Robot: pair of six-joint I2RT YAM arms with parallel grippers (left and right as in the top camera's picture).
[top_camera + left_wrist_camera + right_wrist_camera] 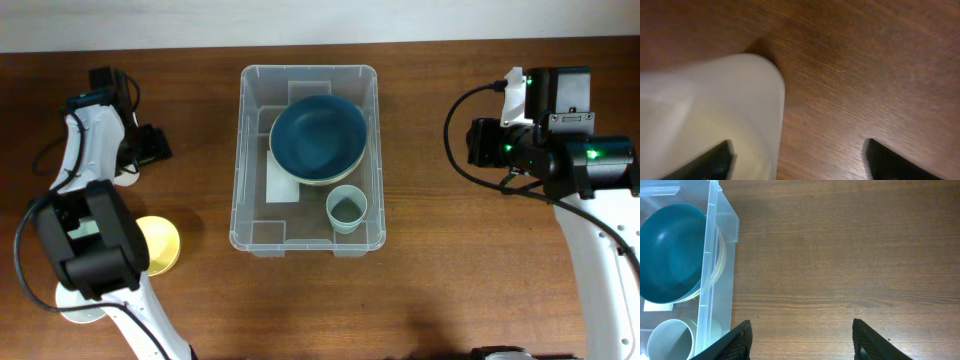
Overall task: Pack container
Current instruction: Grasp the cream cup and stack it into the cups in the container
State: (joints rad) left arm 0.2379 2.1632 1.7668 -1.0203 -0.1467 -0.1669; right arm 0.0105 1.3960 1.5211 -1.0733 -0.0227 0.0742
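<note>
1. Step in hand, as judged: picking up a white item [162, 246] near the left edge of the surface [450, 290], one of the loose pieces in view outside the container.
2. Container [240, 150]: mid-surface, toward the far edge. Partly packed already, with a blue bowl [318, 135] nested on a pale bowl at the far end and a cup [346, 210] upright in the near-right corner.
3. Left end effector [800, 160]: low over the white item, fingers spread wide, nothing pinched. In the wrist view the item's pale body fills the left half and overlaps the left finger [715, 160]; clear gap to the other finger. Can't tell whether the finger is touching it.
4. Right end effector [802, 340]: spread, empty, over bare surface just beside the container's right wall. Reads as idle.
5. Next move calls for:
   - shifting the left end effector so the item's rim or wall sits properly between the fingers, then closing;
   - lifting high enough to clear the container's left rim;
   - placing in the free near-left part of the container, or stacking onto the bowls if the shape allows.
6. Risk, as judged: with the off-centre grasp, a closing finger may push the item aside rather than pinch it.
</note>
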